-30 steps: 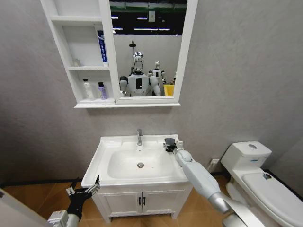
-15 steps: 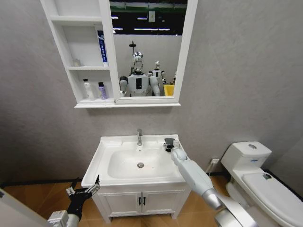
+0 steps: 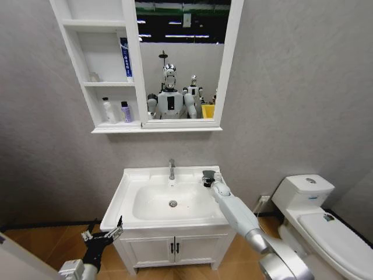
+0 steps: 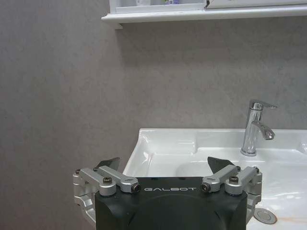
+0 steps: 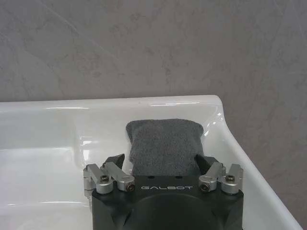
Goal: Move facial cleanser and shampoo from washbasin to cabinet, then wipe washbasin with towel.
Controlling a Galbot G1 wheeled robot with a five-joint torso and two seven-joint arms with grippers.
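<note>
Two open fingers (image 5: pixel 114 160) flanking towel (image 5: pixel 164 144)

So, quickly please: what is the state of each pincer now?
Left pincer: open, holding nothing, beside the washbasin.
Right pincer: open around the towel.

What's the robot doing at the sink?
The robot's right gripper is reaching over the back right corner of the washbasin, with its open fingers on either side of the small dark towel lying there. It has not closed on it yet. The left gripper waits, open, low beside the washbasin. Some bottles already stand on the cabinet shelves above.
</note>
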